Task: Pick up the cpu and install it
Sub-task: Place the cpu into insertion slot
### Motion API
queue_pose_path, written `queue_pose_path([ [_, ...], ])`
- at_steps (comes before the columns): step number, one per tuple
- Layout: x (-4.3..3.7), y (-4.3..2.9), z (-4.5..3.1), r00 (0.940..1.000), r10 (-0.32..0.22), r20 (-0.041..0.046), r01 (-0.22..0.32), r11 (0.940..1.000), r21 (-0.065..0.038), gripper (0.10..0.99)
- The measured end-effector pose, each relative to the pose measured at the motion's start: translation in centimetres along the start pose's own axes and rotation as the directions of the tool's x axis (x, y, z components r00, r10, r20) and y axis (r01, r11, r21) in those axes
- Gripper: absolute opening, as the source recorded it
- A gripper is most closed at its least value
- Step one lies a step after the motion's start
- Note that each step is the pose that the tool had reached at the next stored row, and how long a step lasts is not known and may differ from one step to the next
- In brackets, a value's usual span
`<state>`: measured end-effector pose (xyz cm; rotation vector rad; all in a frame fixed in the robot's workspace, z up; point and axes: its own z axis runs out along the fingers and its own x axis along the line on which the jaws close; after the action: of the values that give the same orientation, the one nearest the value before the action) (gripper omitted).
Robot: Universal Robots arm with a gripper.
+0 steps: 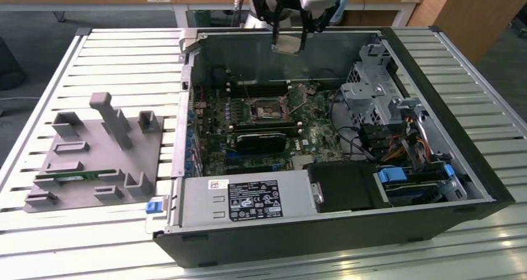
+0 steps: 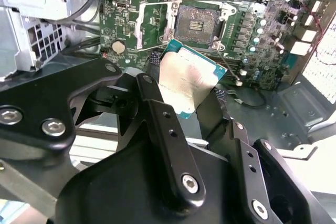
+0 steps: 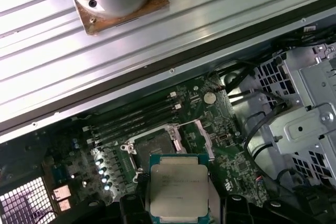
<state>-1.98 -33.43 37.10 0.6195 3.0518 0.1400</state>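
Note:
My gripper hangs above the back of the open computer case and is shut on the cpu, a flat square chip with a silvery top. In both wrist views the cpu sits between the black fingers, held by two opposite edges. Below it on the green motherboard lies the open cpu socket, its metal frame lifted. The cpu is well above the socket and clear of the board.
A grey fixture plate with a green memory stick lies on the slatted table at the exterior view's left. Inside the case are a power supply, a metal drive cage, memory slots and loose cables.

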Motion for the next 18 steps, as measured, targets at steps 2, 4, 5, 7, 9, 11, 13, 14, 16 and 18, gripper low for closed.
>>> queue_pose_path([
  [2,0.00,0.00,0.01,0.9998,0.019,0.0017,-0.019,0.9998,0.000,0.529],
  [4,0.00,0.00,0.03,0.9993,0.036,0.0034,-0.036,0.9993,0.000,0.529],
  [5,0.00,0.00,0.04,0.9989,0.046,0.0043,-0.046,0.9990,0.000,0.529],
  [7,0.00,0.00,0.05,0.9980,0.063,0.0059,-0.063,0.9980,0.000,0.529],
  [9,0.00,-0.01,0.07,0.9967,0.081,0.0076,-0.081,0.9967,0.000,0.529],
  [11,0.00,0.00,0.09,0.9950,0.099,0.0093,-0.099,0.9951,0.000,0.529],
  [13,0.00,-0.01,0.11,0.9932,0.116,0.0109,-0.116,0.9933,0.000,0.529],
  [14,0.00,-0.01,0.11,0.9923,0.124,0.0116,-0.124,0.9923,0.000,0.529],
  [16,0.01,-0.01,0.13,0.9902,0.139,0.0130,-0.139,0.9903,0.000,0.529],
  [18,0.00,-0.01,0.14,0.9879,0.154,0.0145,-0.154,0.9880,0.000,0.529],
])
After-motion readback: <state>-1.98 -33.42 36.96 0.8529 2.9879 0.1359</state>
